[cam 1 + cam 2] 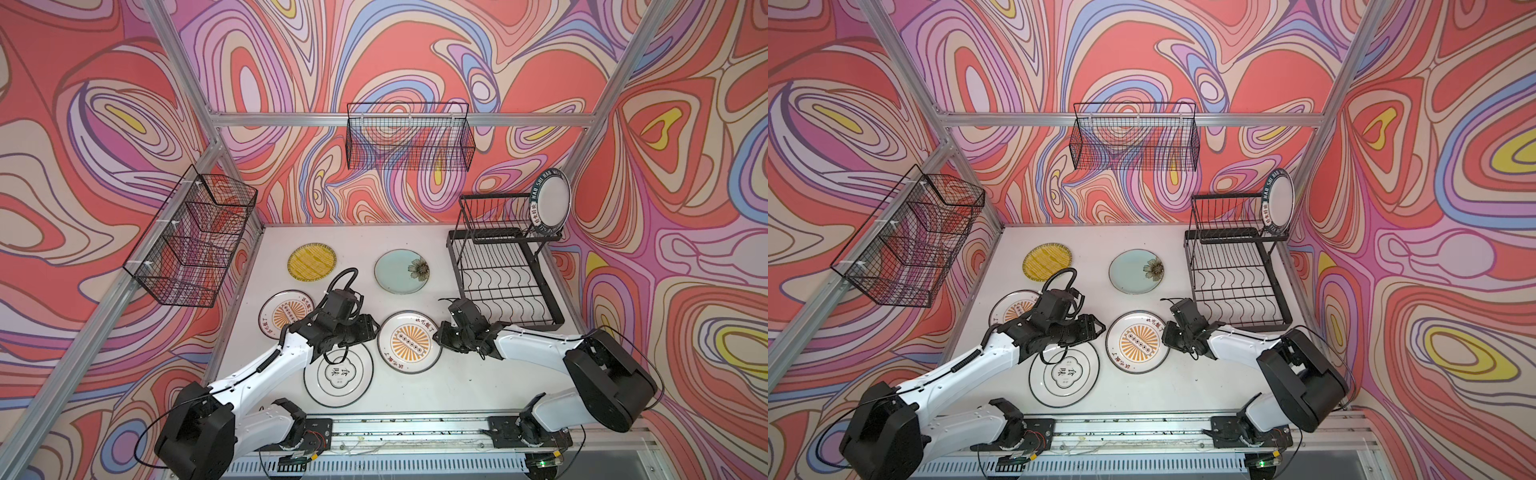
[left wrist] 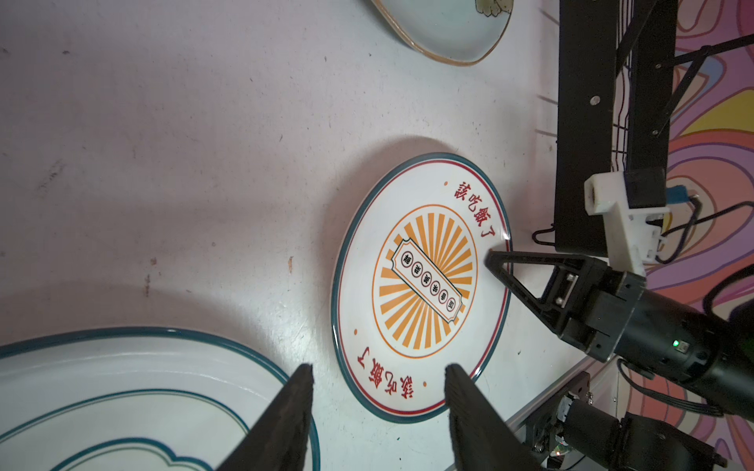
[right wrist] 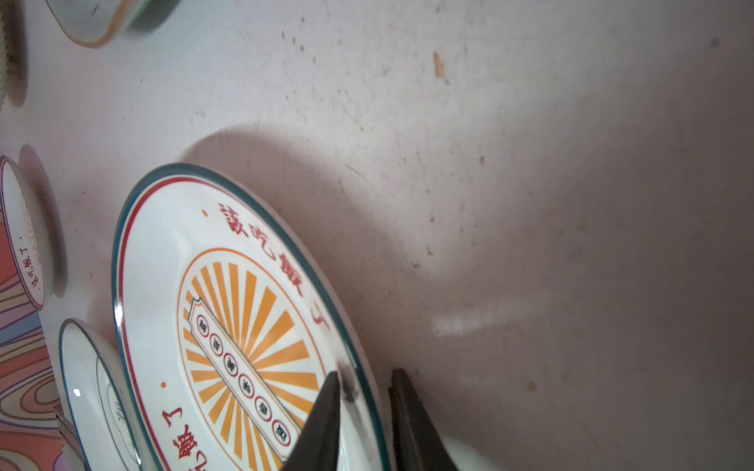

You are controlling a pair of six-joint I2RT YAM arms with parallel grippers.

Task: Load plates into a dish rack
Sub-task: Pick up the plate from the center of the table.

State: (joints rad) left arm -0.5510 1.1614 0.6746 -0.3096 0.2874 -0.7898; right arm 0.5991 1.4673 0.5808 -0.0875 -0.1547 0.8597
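Right gripper [image 3: 365, 379]: jaws straddle the rim of the orange-sunburst plate [image 1: 409, 341] nearer the rack, at its 3 o'clock edge. One finger is over the face, one outside; I can't tell if they bite. The plate is on the table [image 1: 415, 399]. In a top view the dish rack [image 1: 505, 286] lies at 2 o'clock from that gripper, close by, so I judge the right arm carries. Left gripper [image 2: 379, 407] is spread and empty at the plate's 9 o'clock.
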